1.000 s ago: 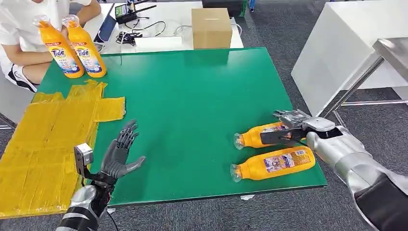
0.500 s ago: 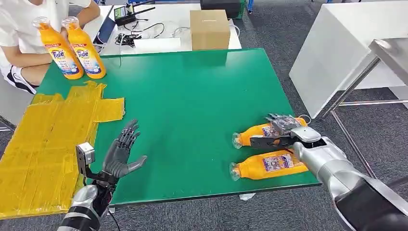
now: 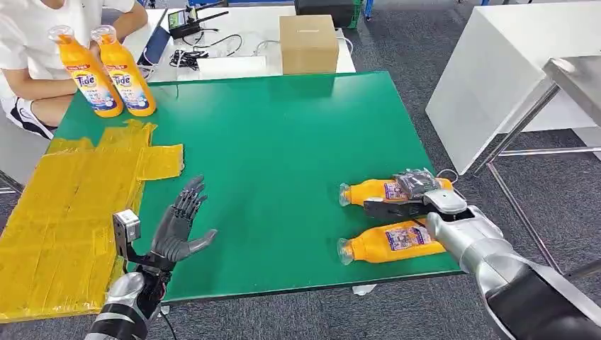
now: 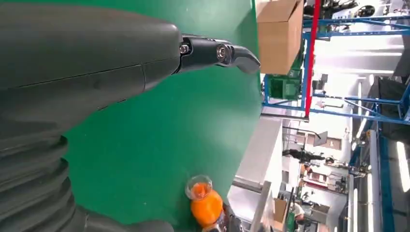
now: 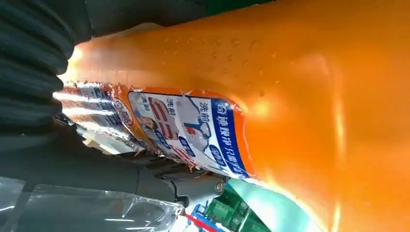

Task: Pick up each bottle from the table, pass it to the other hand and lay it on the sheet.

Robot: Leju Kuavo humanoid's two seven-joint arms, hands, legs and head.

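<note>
Green tabletop (image 3: 283, 134) underlies everything; right hand (image 3: 411, 197) wraps the farther orange plastic bottle (image 3: 372, 190) lying flat — its twin (image 3: 390, 243) just beside; left hand (image 3: 177, 227) hovers empty, fingers spread, beside the yellow sheet (image 3: 64, 212).

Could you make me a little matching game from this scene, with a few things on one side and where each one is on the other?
Things:
1. yellow sheet
2. cardboard box
3. two upright bottles
4. left robot hand

Places or states:
A. standing at the far left corner of the green table, beside a seated person
B. open, fingers spread, holding nothing, above the near left part of the table
C. covering the left side of the table
D. on the white surface beyond the table's far edge

Pairs: 1-C, 2-D, 3-A, 4-B
</note>
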